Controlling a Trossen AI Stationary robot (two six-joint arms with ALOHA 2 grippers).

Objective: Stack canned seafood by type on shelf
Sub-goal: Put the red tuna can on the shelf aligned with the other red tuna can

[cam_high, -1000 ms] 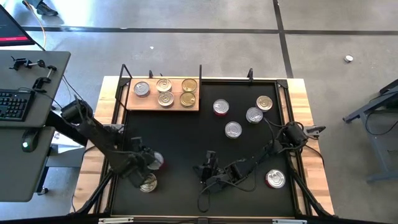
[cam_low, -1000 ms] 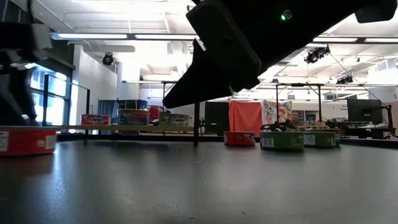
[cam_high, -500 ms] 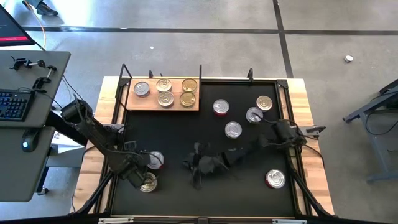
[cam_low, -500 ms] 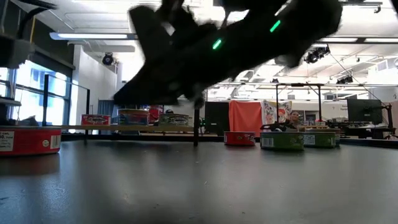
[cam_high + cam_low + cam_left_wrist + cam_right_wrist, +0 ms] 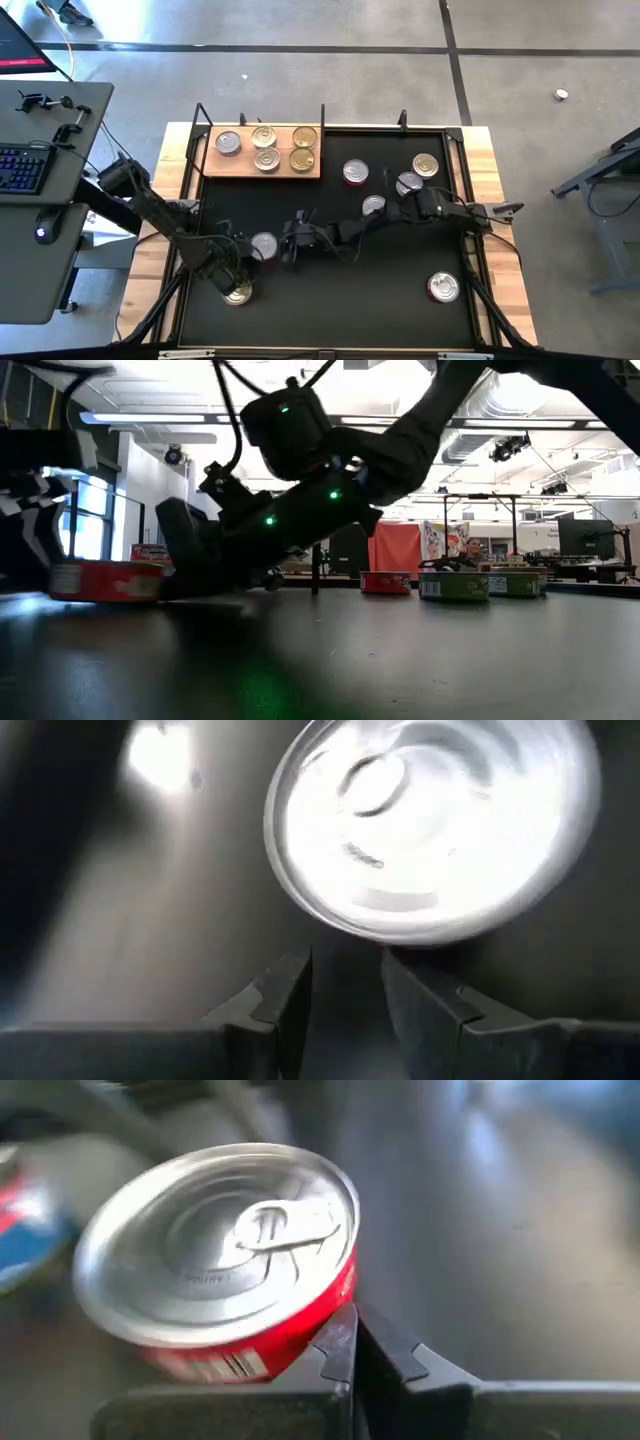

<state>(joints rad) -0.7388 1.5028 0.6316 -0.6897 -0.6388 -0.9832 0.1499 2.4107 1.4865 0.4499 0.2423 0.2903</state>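
High view — red-sided can upright, lid up — right gripper beside.

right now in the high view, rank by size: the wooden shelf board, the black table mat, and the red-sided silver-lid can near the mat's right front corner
1. black rectangular table mat, largest by far
2. light-brown wooden shelf board, several cans wide
3. round red-sided can with the silver lid, smallest

The straight-down view puts all three at about table height, so nearness does not muddle the order.

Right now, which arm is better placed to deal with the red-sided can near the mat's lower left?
Probably the right: the right gripper, fingers shut, touches the red-sided can. The left gripper is near, but points at a silver lid.
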